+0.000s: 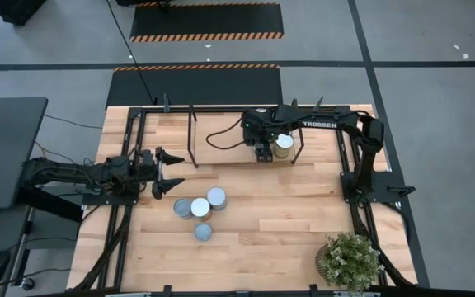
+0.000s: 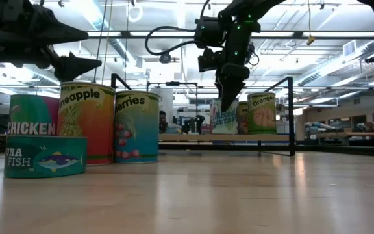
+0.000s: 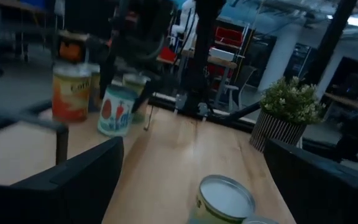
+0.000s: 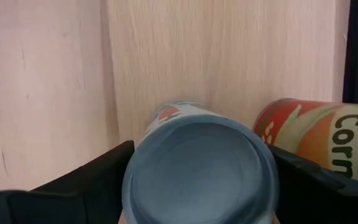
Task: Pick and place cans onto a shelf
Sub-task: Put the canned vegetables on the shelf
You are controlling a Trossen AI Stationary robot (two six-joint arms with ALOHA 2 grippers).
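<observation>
The shelf (image 1: 221, 153) is a light-wood board with thin black posts at the table's far middle. My right gripper (image 1: 262, 153) points steeply down over it, its fingers on either side of a grey-lidded can with a blue label (image 4: 197, 171) (image 2: 224, 118). More cans stand beside it on the board: an orange-labelled one (image 4: 319, 134) (image 2: 263, 114) and a silver-lidded one (image 1: 283, 144). Several cans (image 1: 200, 208) stand on their bases on the tabletop, near left of centre. My left gripper (image 1: 170, 173) waits open and level at the table's left, just left of that group. My right gripper has the can's side wall (image 4: 132, 180) between its two fingers, just under the lid rim. The fingers (image 4: 86, 183) come from above, pointing steeply down. No gap shows between them and the can. The can stands upright with its base on the shelf board (image 2: 193, 137).
A potted plant (image 1: 349, 260) stands at the table's near right corner. Black frame rails (image 1: 353, 173) run along the table's left and right sides. A black cable (image 1: 221, 136) loops over the shelf's left half. Bare wood lies between the can group and the plant.
</observation>
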